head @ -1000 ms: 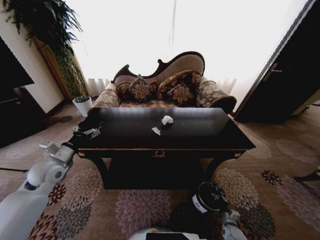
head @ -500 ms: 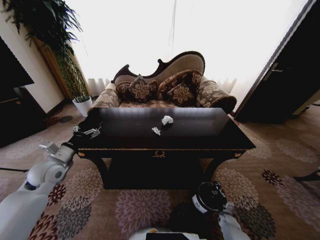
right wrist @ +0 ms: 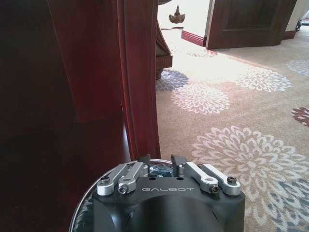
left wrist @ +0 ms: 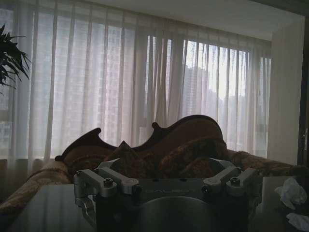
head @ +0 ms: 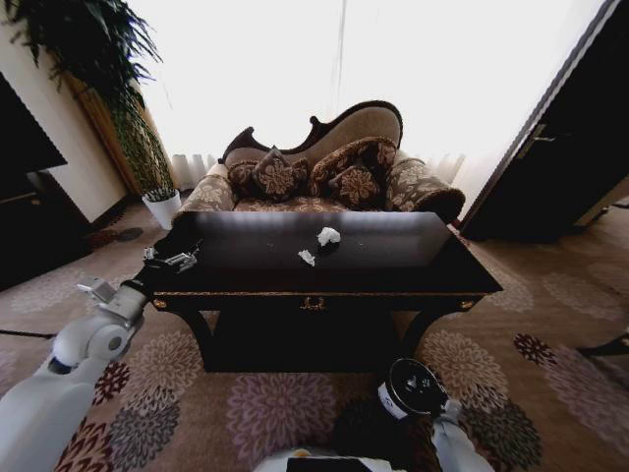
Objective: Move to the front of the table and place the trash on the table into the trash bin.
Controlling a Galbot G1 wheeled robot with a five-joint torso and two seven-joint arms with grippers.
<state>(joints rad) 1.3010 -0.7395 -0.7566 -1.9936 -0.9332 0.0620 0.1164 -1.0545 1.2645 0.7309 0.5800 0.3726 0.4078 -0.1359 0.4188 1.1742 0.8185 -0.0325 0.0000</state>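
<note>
The dark glossy table (head: 393, 265) stands before me. Two white paper wads of trash lie near its middle, one farther back (head: 328, 236) and one closer to me (head: 308, 258). They also appear in the left wrist view, the larger (left wrist: 291, 191) above the smaller (left wrist: 299, 221). My left gripper (head: 178, 261) hovers open at the table's left front corner, well apart from the wads. The black trash bin (head: 390, 400) stands on the carpet below the table's front. My right gripper (right wrist: 161, 162) sits just over the bin's rim (right wrist: 83, 213), fingers slightly open and holding nothing.
A patterned sofa (head: 324, 177) stands behind the table. A white plant pot (head: 163, 207) sits at the back left and dark wood doors (head: 560, 147) on the right. A dark red table leg (right wrist: 137, 82) rises right beside the bin. Open flowered carpet (head: 511, 354) lies to the right.
My right forearm has shifted slightly over the bin. The left arm, the table and the wads are as before.
</note>
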